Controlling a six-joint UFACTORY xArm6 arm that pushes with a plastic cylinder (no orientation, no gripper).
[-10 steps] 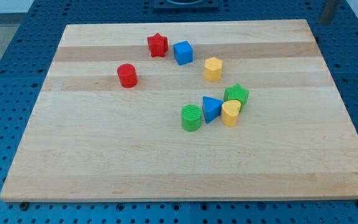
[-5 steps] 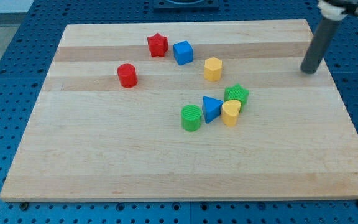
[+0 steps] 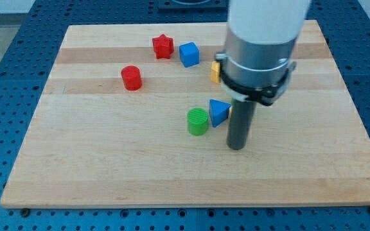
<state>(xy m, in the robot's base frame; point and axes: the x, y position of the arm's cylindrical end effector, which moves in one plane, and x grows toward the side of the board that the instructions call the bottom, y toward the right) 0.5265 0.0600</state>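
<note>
My tip (image 3: 236,147) rests on the board just below and to the right of the blue triangle block (image 3: 218,112). The green cylinder (image 3: 198,121) stands left of that triangle, touching or nearly touching it. The rod and the wide arm body above it hide the green block and the yellow block that lie right of the triangle. Only a sliver of the yellow hexagon block (image 3: 215,71) peeks out at the arm's left edge. Farther up sit the blue cube (image 3: 189,54) and the red star (image 3: 162,46). The red cylinder (image 3: 132,77) stands alone at the left.
The wooden board (image 3: 108,167) lies on a blue perforated table (image 3: 5,77). The arm's pale cylinder body (image 3: 262,32) covers the board's upper right middle.
The rod has swept from the board's upper right edge down and left to just below the blue triangle. The arm now hides the green and yellow blocks there. No visible block has shifted.
</note>
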